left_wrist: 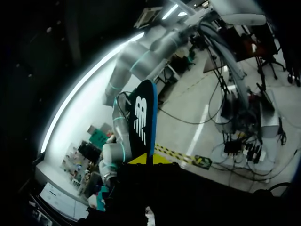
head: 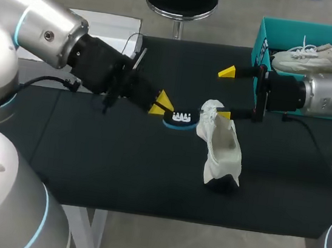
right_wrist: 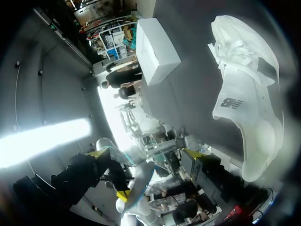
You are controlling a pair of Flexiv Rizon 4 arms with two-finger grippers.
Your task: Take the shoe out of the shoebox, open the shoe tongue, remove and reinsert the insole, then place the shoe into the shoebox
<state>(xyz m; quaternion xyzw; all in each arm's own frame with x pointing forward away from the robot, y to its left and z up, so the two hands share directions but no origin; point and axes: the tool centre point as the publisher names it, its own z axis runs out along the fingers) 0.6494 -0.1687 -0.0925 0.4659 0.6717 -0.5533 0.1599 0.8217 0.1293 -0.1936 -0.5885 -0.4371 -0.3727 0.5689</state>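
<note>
Our left gripper [head: 161, 104] is clamped on the insole [head: 179, 118], its two yellow tips pressing the near end from both sides. The insole is black with a blue edge and white marks on it. It sticks out past the tips toward the middle of the table [head: 117, 166] and is held up off the surface. In the left wrist view it stands upright straight ahead of the fingers, dark face and blue rim toward the camera.

Just beside the insole's free end is the shoe [head: 221, 146], white, out of the box and resting on the table near its middle. It runs lengthwise from the near side toward the far side. We cannot tell from above which end is the toe. In the right wrist view its side and white laces show, and it rests on the table beside one finger.

Our right gripper [head: 225, 93] comes in from the right with its fingers spread wide and nothing gripped. The nearer yellow tip lies against the shoe's far end, and the farther tip hangs well apart over bare table. The insole and the left gripper are just across from it.

Farther back, at the far right corner, the teal shoebox [head: 276, 28] sits open with a second shoe [head: 315, 57], also white, lying inside on its side. At the far left corner, behind our left arm, lies a white box [head: 114, 25].
</note>
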